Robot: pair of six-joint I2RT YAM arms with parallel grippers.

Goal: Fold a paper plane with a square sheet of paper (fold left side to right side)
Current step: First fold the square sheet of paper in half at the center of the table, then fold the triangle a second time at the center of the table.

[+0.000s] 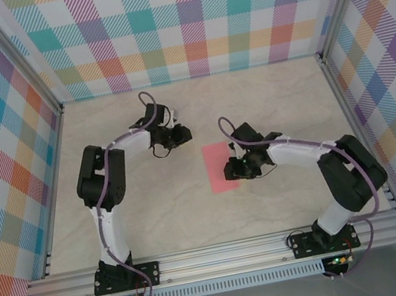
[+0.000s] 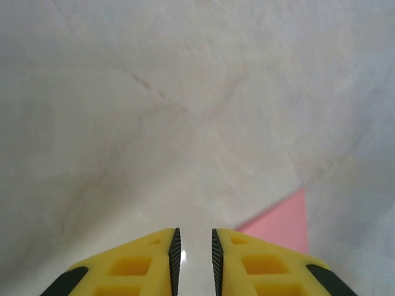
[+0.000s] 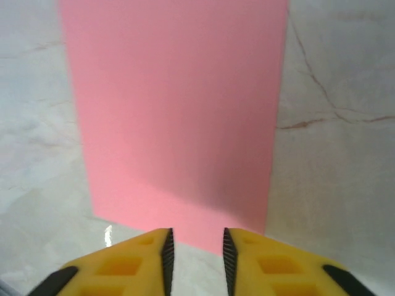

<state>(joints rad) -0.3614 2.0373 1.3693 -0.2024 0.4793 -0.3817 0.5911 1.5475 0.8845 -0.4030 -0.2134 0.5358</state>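
My right gripper point(image 3: 196, 237) is released: its two yellow fingers point(image 3: 133, 265) stand apart at the bottom of the wrist view with bare table between their black ribbed pads, nothing in them. Just past the tips, running up the middle of that frame, lies the pink paper point(image 3: 176, 105), flat on the table, matte and plain, with straight clean edges and a soft shadow across its near end. My left gripper point(image 2: 194, 237) is parted only a little and also empty; one sharp corner of the paper pokes in at the lower right of its view, clear of the fingers. In the overhead view the paper sits just right of centre as a tall narrow rectangle rather than a square, with my right gripper at its lower right edge and my left gripper up and to the left, apart from it. From that shape I judge the left-to-right fold is made and the sheet now lies doubled, though I cannot make out the two layers. No pointed nose, slanted corners or wings show, so nearly all the plane folding is left. The table point(image 3: 333, 185) is smooth, pale, marble-patterned with thin brown veins and slightly glossy, so thin paper may slide on it.
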